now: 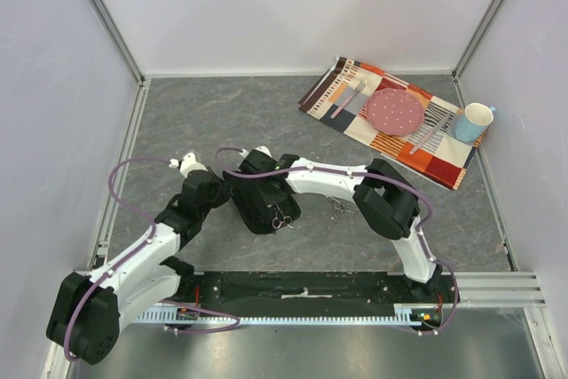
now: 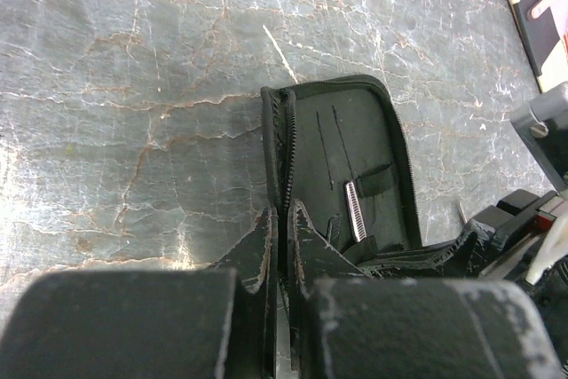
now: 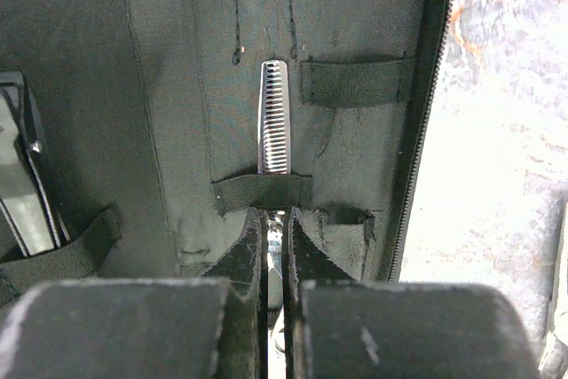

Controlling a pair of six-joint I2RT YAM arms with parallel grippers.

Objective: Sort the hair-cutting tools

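A black fabric case [image 2: 346, 130] lies open on the table. My left gripper [image 2: 282, 210] is shut on its zippered left edge. My right gripper [image 3: 276, 215] is shut on the shank of a silver scissors [image 3: 273, 122]; the toothed blade is tucked under an elastic strap inside the case [image 3: 177, 59]. The blade also shows in the left wrist view [image 2: 355, 210], and the ring handles show in the top view [image 1: 282, 219]. A second silver scissors [image 1: 339, 208] lies on the table right of the case. A black clip [image 3: 22, 184] sits under a strap at the case's left.
At the back right lies a patterned placemat [image 1: 444, 153] with a pink plate [image 1: 395, 111], a pale fork [image 1: 348, 99], a knife [image 1: 430, 132] and a blue cup [image 1: 473, 122]. Walls enclose the grey table [image 1: 222, 122].
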